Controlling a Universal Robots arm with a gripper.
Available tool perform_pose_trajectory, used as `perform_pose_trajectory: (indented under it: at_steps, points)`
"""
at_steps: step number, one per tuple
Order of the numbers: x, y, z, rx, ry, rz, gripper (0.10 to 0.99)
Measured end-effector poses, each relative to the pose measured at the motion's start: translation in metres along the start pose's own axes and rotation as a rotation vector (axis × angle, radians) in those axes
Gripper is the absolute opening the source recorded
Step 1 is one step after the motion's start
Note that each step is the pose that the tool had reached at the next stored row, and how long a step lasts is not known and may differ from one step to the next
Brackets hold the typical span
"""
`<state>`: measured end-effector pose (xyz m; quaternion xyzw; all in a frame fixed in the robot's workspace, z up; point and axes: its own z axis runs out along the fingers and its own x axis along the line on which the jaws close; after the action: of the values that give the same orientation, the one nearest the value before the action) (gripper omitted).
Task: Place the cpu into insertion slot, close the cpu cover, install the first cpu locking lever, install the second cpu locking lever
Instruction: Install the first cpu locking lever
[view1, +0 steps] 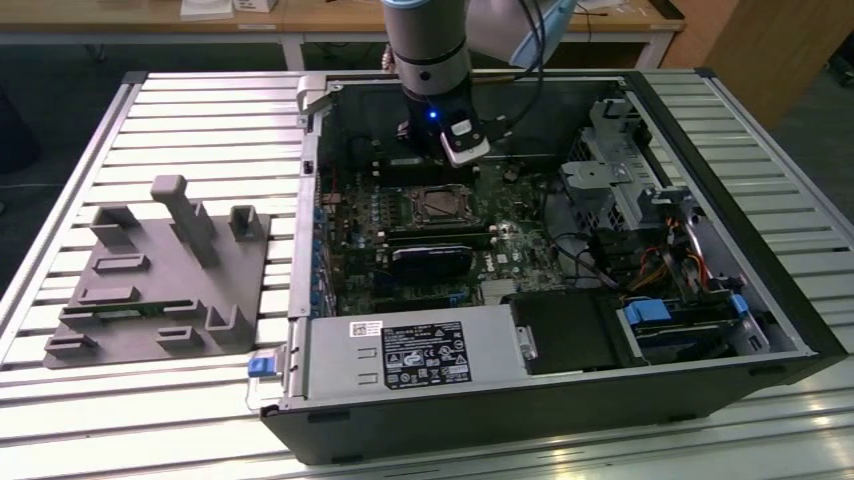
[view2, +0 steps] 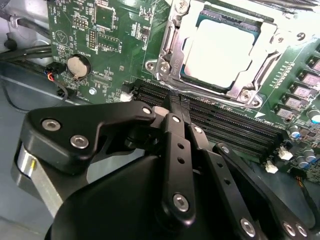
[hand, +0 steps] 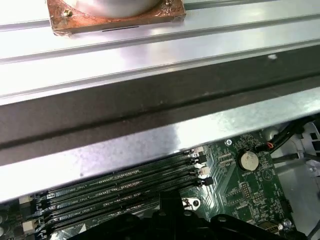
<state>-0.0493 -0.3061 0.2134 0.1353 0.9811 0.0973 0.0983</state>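
Cpu (view2: 220, 50) sits in insertion slot (view2: 167, 55) near gripper (view2: 176, 102).

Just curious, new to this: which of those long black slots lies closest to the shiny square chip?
The memory slot running right beside the cpu cover that frames the cpu; the others lie further off, toward the gripper.
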Motion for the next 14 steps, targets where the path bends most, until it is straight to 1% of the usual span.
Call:
perform_pose_trajectory:
  at_steps: [4, 5, 7, 8, 10, 12, 14]
  points:
    - [0.0000, 0.0000, -0.0001, 0.000, 0.0001, 0.000, 0.106]
    - [0.0000, 0.0000, 0.0000, 0.003, 0.0008, 0.000, 0.106]
    - [0.0001, 0.0000, 0.0005, 0.022, 0.0060, -0.003, 0.106]
    - [0.0002, 0.0000, 0.0007, 0.033, 0.0087, -0.004, 0.106]
    - [0.0001, 0.0000, 0.0009, 0.059, 0.0098, -0.008, 0.106]
    - [-0.0001, 0.0000, 0.0011, 0.083, 0.0102, -0.012, 0.106]
    - [-0.0004, 0.0001, 0.0013, 0.105, 0.0143, -0.015, 0.106]
